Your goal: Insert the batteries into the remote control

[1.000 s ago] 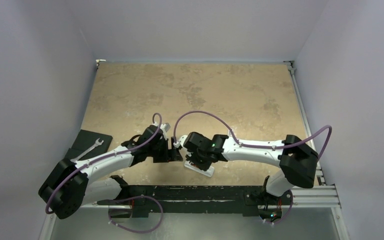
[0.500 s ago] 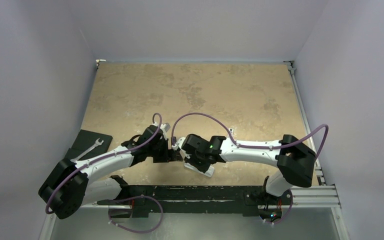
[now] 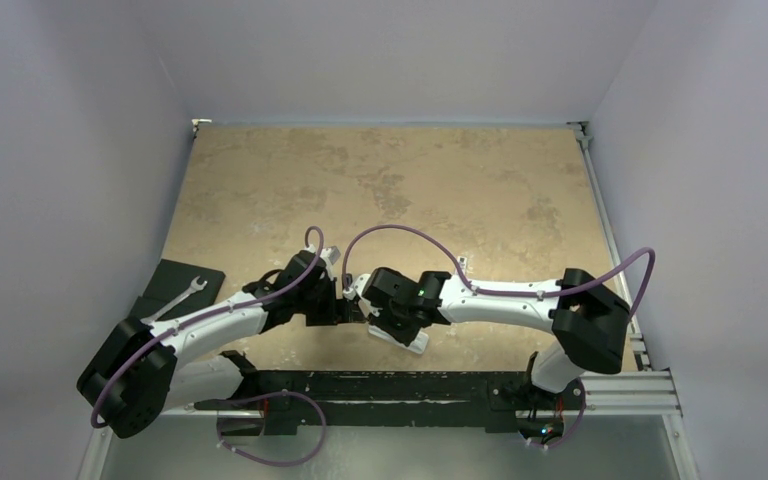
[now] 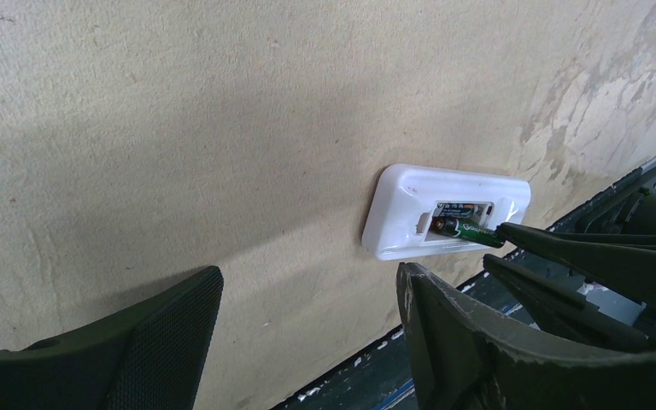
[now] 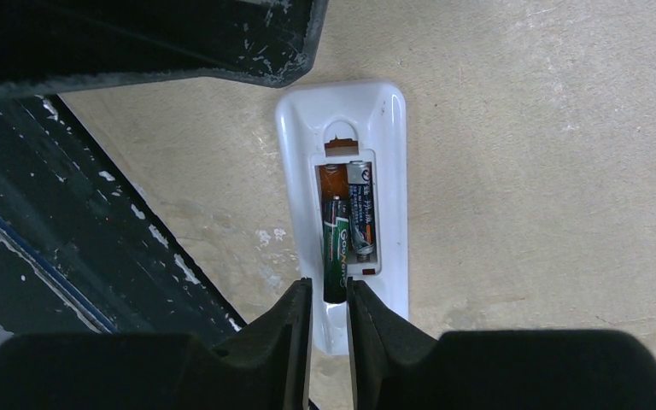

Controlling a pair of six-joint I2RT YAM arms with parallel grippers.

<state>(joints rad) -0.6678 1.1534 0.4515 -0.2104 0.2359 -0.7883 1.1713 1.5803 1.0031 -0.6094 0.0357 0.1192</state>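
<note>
— Any lettering to read here?
— Only on the batteries in the remote control [image 5: 390, 162]. The dark green cell [image 5: 335, 243], its near end right at the tips of the right gripper [image 5: 330, 290], carries white letters along its length. They begin "Goo"; the rest is unclear.
— And its neighbour?
— The grey-and-blue cell [image 5: 360, 209], just right of the green one and a little farther from the pincer, has small print, too fine to read.
— The left wrist view?
— White lettering on the green cell [image 4: 470, 229] again, blurred.
</note>
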